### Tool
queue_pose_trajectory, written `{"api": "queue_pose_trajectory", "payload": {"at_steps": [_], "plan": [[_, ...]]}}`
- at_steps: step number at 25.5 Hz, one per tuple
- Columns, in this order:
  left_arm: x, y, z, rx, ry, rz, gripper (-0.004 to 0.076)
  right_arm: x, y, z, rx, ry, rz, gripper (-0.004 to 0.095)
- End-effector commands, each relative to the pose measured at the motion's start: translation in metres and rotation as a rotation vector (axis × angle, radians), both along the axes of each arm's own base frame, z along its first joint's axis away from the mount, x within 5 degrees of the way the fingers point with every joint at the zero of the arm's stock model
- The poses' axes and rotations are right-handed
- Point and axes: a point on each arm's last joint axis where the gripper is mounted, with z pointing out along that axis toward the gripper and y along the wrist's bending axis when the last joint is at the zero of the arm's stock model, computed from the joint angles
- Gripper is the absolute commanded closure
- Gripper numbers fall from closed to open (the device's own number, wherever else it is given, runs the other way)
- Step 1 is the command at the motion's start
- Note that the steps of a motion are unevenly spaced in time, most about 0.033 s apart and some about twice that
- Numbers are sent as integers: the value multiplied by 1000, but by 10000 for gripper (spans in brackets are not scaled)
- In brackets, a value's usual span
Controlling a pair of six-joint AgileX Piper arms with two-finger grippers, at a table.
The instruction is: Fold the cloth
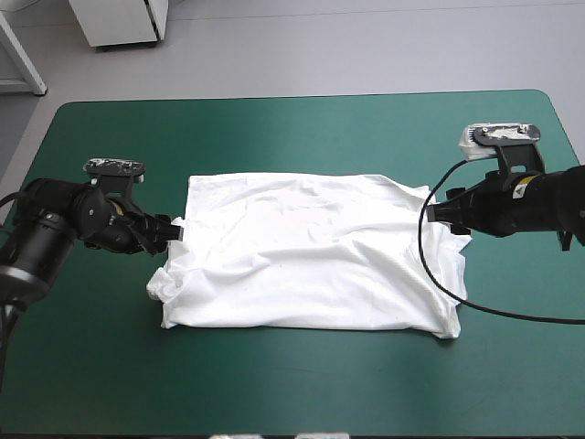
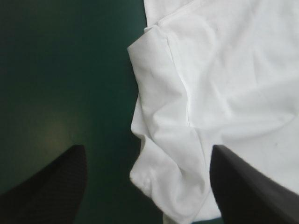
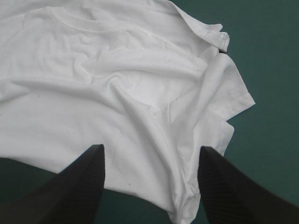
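Now the teal-green surface [image 1: 292, 123] carries one white T-shirt [image 1: 311, 256], spread almost flat near its middle, with some wrinkles. Two tools stand at its opposite ends. The left tool [image 2: 148, 148] is released, its black fingers apart over the T-shirt's edge. The right tool [image 3: 154, 148] is released likewise.

Bright, even overhead light in the high view, pale sheen on the teal-green cover [image 1: 274, 137] at upper centre, thin soft shadow under the T-shirt [image 1: 302, 265], cover dimmer in the left wrist view
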Motion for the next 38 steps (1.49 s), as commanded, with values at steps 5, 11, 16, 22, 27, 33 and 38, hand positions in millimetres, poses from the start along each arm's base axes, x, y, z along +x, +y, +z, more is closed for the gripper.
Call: {"api": "queue_pose_trajectory", "payload": {"at_steps": [5, 11, 16, 22, 27, 33, 38], "plan": [[45, 12, -22, -116, -18, 82, 244, -7, -5, 13, -15, -63, -18, 417], [66, 13, -49, -83, 27, 76, 249, -7, -5, 13, -19, -64, -19, 418], [85, 12, -77, -81, 72, 85, 249, -7, -5, 13, -19, -64, -19, 422], [102, 11, -99, -96, 58, 122, 356, -6, -6, 13, -32, -66, -27, 422], [107, 10, -114, -90, 97, 124, 493, -6, -8, 13, -44, -68, -32, 422], [108, 10, -119, -88, 119, 125, 519, -6, -8, 13, -44, -68, -32, 439], [107, 10, -115, -83, 119, 111, 722, -6, -8, 13, -44, -68, -32, 469]]}}
